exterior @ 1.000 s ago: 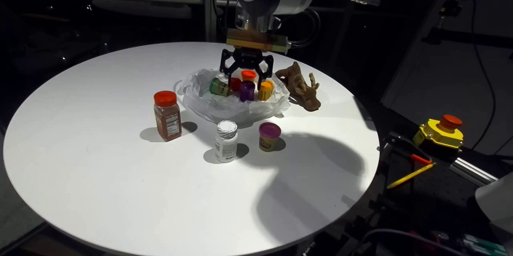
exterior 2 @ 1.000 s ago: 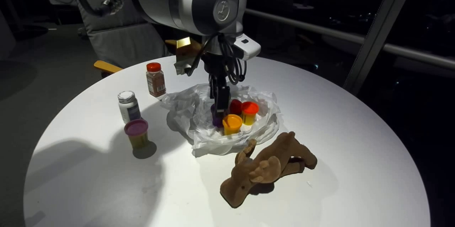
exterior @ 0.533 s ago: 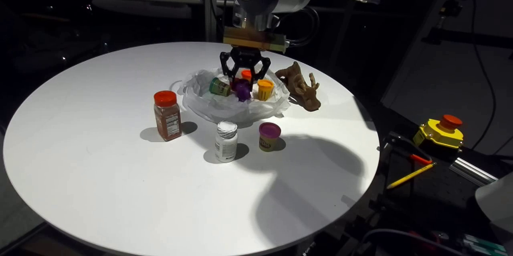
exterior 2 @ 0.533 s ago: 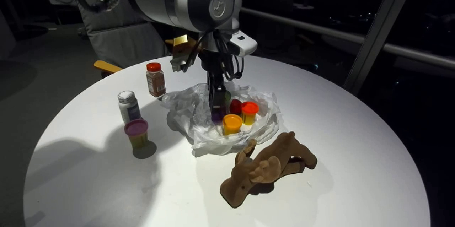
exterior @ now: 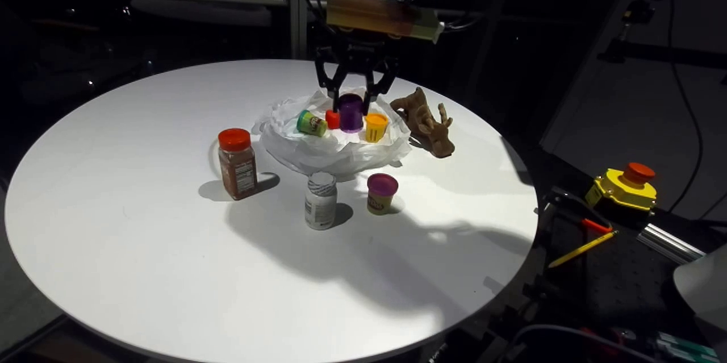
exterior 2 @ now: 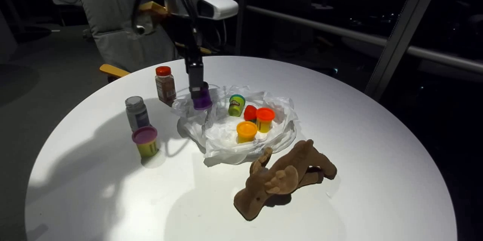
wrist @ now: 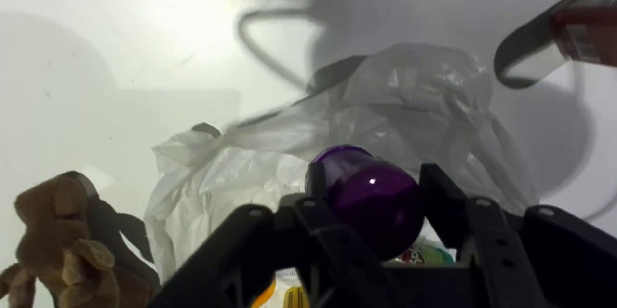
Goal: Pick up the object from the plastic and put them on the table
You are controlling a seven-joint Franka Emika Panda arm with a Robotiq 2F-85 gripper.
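Note:
My gripper (exterior: 351, 110) is shut on a shiny purple container (exterior: 350, 119). It holds the container raised above the crumpled white plastic bag (exterior: 335, 159), over the bag's edge in an exterior view (exterior 2: 203, 102). In the wrist view the purple container (wrist: 378, 207) sits between the two fingers (wrist: 441, 202), slightly tilted. On the bag are a green tub (exterior 2: 236, 105), a small red object (exterior 2: 249, 113), a red-lidded yellow tub (exterior 2: 265, 121) and an orange-lidded tub (exterior 2: 246, 132). The purple container hides the red-lidded tub in an exterior view.
On the round white table (exterior: 170, 272) stand a red-capped spice jar (exterior: 237, 164), a white bottle (exterior: 321, 204) and a purple-lidded tub (exterior: 381, 195), all close to the bag. A brown plush moose (exterior 2: 283, 180) lies on the bag's other side.
My gripper has closed on the purple container and lifted it off the bag. It has moved towards the side with the bottles. The other tubs stay where they were.

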